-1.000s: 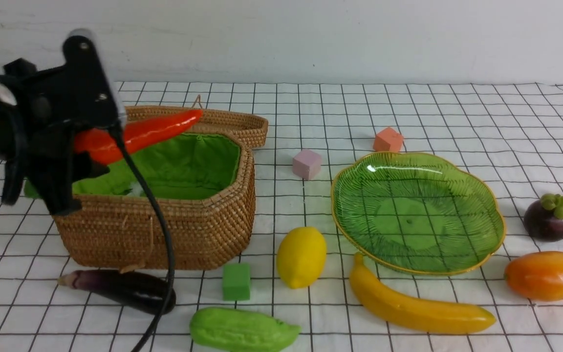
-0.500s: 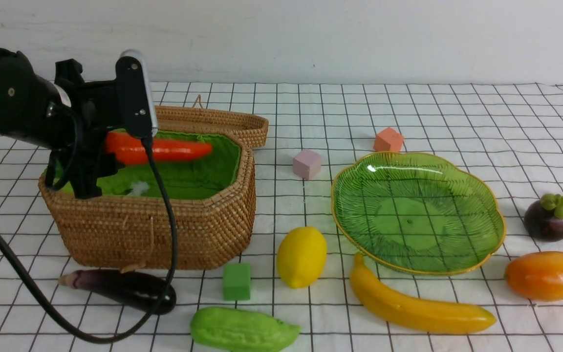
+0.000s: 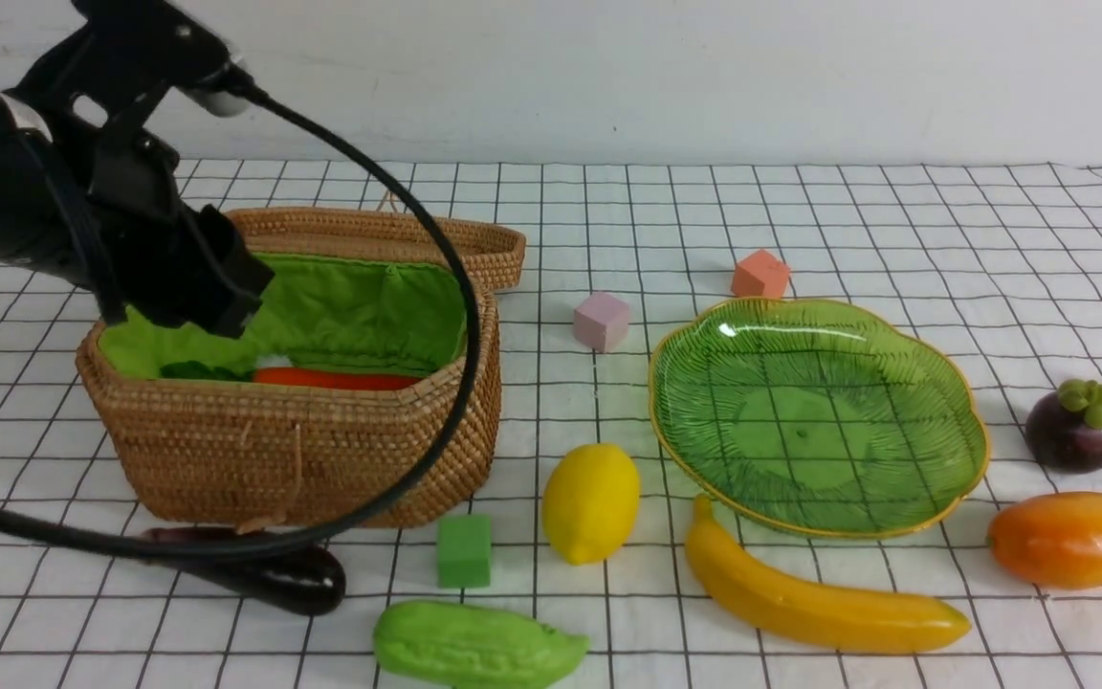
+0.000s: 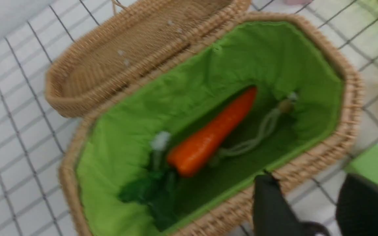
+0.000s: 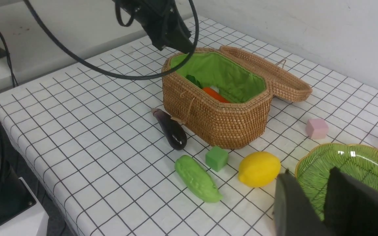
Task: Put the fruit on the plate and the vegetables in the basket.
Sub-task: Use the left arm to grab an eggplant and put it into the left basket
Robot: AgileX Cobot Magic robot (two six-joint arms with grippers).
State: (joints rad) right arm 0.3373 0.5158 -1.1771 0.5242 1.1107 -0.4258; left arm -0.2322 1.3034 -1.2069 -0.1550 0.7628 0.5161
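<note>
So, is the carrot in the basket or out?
In. The carrot lies on the green lining at the bottom of the basket, below its rim.

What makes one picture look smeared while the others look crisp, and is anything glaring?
Left wrist view: motion-blurred, so the basket weave and the carrot look soft. Front view: crisp and evenly lit, with a white glare streak on the green glass plate. Right wrist view: the checked cloth is sharp; only the right gripper, close to the lens, is soft-edged.

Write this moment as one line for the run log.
carrot: in basket | left claw: open, empty | plate: empty
</note>
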